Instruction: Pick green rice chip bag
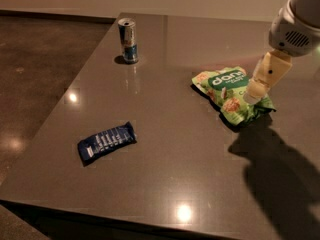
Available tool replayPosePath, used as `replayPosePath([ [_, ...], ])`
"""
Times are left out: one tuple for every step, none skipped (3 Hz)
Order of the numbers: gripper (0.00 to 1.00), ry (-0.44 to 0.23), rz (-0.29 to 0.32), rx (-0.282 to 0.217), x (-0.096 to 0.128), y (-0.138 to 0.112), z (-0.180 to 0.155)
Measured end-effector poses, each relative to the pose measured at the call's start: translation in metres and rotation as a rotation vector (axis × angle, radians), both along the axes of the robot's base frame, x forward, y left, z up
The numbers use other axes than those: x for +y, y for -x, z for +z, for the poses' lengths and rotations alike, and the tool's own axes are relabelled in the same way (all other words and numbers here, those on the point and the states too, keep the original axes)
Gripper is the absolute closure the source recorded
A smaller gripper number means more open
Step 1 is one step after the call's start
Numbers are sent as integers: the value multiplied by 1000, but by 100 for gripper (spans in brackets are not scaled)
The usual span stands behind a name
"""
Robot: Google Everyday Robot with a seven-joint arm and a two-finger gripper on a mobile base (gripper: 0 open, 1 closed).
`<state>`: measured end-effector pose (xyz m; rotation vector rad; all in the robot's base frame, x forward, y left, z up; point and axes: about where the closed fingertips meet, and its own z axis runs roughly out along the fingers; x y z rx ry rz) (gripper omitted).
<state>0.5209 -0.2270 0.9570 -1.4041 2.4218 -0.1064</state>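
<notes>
Green rice chip bag (227,91) wanted, and not yet lifted. Nearest, on the left: a dark blue wrapper (106,141), flat on the grey table (165,179), well apart from the bag and no part of the job. Near right: nothing but the arm's broad shadow. Farther back, on the right side at mid-depth: the bag itself, flat on the tabletop, crinkled and light green, with a dark green logo patch, white lettering and pictured round rice cakes, its near end puckered and creased. Right above its right end: the gripper (252,95), pale, angled down from the upper right, tip over the foil; hard to say how high, or whether touching. Released or clenched, cannot tell. Looks like the final approach before the grasp. Next move calls for settling lower onto the bag, pinching a raised fold instead of pressing the flat face, then closing firmly enough that slick, crumpling film does not slide free on the lift. Farthest, toward the left: an upright drink can (128,40), well clear of everything.
</notes>
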Motion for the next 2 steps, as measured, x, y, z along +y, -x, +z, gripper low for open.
replayPosePath([
  [0, 4, -129, -1, -6, -23, -10],
  [0, -21, -322, 40, -2, -40, -29],
])
